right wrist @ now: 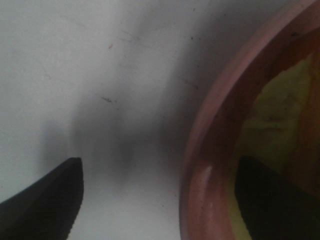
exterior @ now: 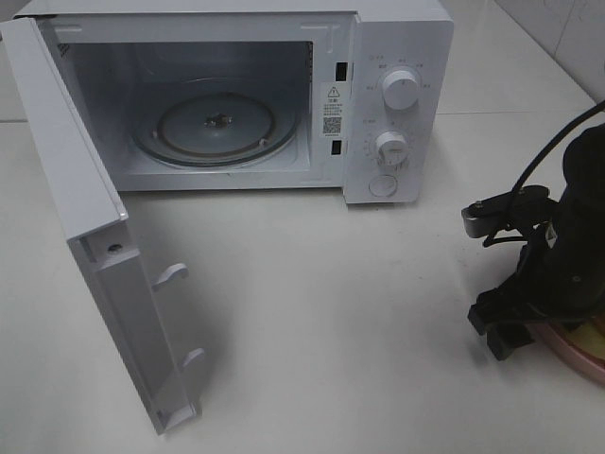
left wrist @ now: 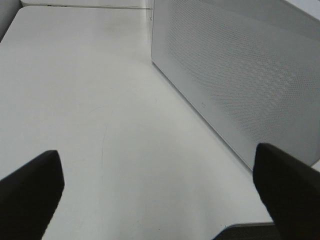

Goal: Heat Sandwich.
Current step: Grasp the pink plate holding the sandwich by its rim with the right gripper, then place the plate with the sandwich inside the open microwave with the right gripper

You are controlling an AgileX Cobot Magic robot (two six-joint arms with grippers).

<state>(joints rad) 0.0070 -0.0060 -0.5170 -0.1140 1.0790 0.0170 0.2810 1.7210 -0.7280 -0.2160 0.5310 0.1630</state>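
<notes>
The sandwich (right wrist: pixel 280 115) shows only as a blurred pale yellow-green patch lying on a round pink plate (right wrist: pixel 210 150). In the high view the plate (exterior: pixel 579 359) sits at the table's right edge, mostly hidden under my right arm, with a sliver of the sandwich (exterior: pixel 596 333) showing. My right gripper (right wrist: pixel 160 165) is open and straddles the plate's rim: one finger stands on the table side, the other over the sandwich. In the high view the right gripper (exterior: pixel 499 329) is low at the plate. My left gripper (left wrist: pixel 156 152) is open and holds nothing, above bare table beside the microwave's perforated wall (left wrist: pixel 240 75).
The white microwave (exterior: pixel 397 57) stands at the back with its door (exterior: pixel 95 236) swung wide open toward the front left. Its glass turntable (exterior: pixel 217 128) is bare. Two knobs (exterior: pixel 401 91) sit on its right panel. A black cable (exterior: pixel 544 156) arcs over the right arm.
</notes>
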